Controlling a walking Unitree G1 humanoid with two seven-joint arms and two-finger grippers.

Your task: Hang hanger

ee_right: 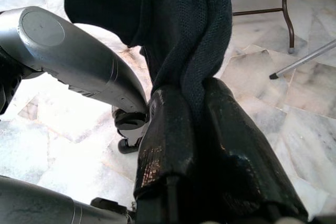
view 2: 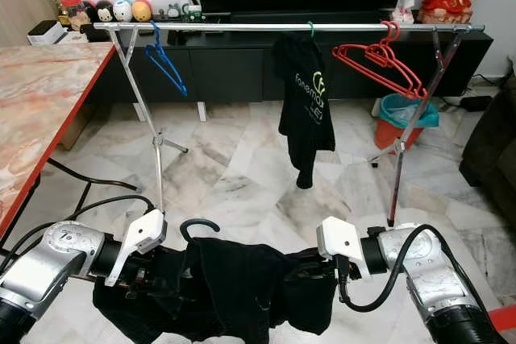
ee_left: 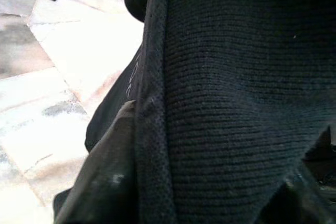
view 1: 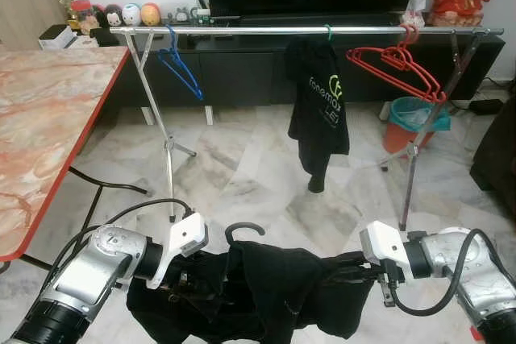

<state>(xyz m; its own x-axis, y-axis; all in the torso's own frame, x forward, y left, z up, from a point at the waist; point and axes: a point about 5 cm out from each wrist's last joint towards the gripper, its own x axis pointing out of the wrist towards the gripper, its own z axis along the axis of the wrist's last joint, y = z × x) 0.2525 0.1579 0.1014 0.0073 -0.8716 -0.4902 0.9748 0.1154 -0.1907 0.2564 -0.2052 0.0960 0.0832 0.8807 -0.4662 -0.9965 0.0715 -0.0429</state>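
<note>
Marble floor (view 1: pixel 242 175) spreads beneath a black garment on a hanger (view 1: pixel 244 231), held low between both arms. Right gripper (ee_right: pixel 194 108) pinches a fold of the garment (view 1: pixel 274 288); left gripper (ee_left: pixel 126 145) presses against the knit, its grip impossible to tell. Beyond stands the clothes rail (view 1: pixel 242 30).

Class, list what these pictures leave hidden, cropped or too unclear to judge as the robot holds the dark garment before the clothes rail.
- Left claw: in the left wrist view the black garment drapes over it, so its grip cannot be judged.
- Hanger: the hook shows in the left eye view; the garment covers the rest.
- Garment's lower part: cut off by the bottom edge of the eye views.
- Figurines behind the rail: too small to identify.
</note>
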